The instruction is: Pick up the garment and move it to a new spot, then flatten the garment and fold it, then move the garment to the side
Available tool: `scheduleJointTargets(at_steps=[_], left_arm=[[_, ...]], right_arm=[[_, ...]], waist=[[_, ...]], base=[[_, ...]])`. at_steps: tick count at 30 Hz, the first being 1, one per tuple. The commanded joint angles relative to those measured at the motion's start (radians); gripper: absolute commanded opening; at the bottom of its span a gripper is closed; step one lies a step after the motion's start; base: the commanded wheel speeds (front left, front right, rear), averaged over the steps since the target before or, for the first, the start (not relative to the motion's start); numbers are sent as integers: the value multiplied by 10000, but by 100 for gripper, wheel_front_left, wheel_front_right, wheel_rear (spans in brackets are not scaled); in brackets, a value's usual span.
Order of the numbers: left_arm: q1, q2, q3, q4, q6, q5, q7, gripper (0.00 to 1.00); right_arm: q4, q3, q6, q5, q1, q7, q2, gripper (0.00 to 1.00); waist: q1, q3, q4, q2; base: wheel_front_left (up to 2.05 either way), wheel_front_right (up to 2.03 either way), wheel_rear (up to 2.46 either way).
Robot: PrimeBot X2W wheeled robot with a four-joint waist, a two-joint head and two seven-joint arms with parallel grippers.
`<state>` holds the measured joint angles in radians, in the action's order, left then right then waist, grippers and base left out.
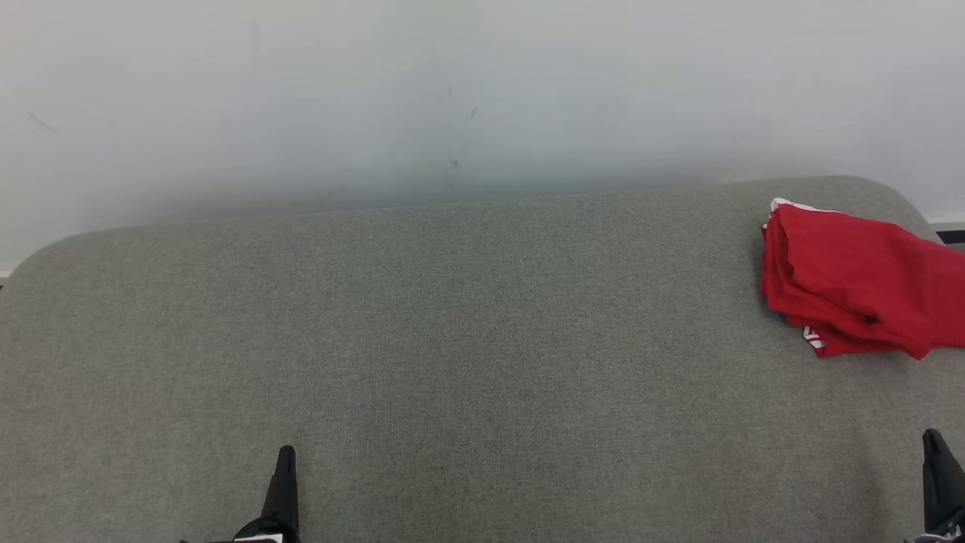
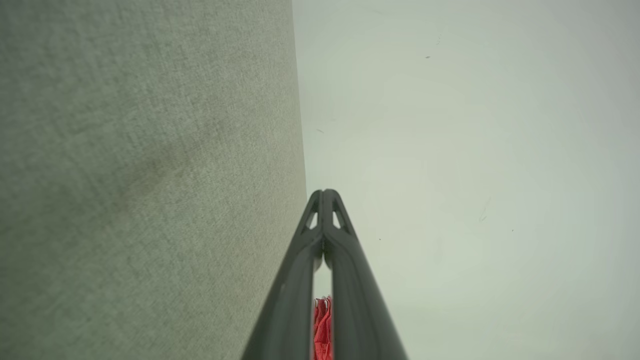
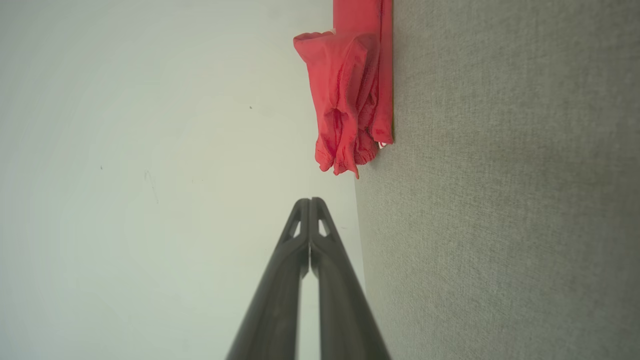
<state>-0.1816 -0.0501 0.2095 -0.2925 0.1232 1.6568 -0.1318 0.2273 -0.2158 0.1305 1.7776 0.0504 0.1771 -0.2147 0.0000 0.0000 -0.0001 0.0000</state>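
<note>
The garment [image 1: 852,283] is found folded at the worktop's [image 1: 452,339] far right corner; the task is judged done. The left gripper [image 1: 286,452] and right gripper [image 1: 932,437] are kept empty, fingers pressed together; no further grasp is called for.

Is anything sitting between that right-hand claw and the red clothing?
No. In the head view, the stretch of grey fabric surface between the right gripper and the folded red garment is bare.

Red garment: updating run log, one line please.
red cloth garment bundled, far right on grey fabric surface | left hand shut, empty | right hand shut, empty
</note>
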Motion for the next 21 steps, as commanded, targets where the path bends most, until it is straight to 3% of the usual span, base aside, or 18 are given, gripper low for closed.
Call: scheduleJointTargets(at_steps=[1, 21], left_arm=[[-28, -7, 9, -43, 69, 94, 41, 0], [-28, -6, 10, -47, 72, 94, 41, 0]], right_arm=[[19, -22, 4, -37, -5, 58, -9, 0], [29, -59, 4, -97, 9, 69, 31, 0]], waist=[[0, 0, 0, 0], [0, -1, 0, 0]], base=[[0, 0, 0], [0, 0, 0]])
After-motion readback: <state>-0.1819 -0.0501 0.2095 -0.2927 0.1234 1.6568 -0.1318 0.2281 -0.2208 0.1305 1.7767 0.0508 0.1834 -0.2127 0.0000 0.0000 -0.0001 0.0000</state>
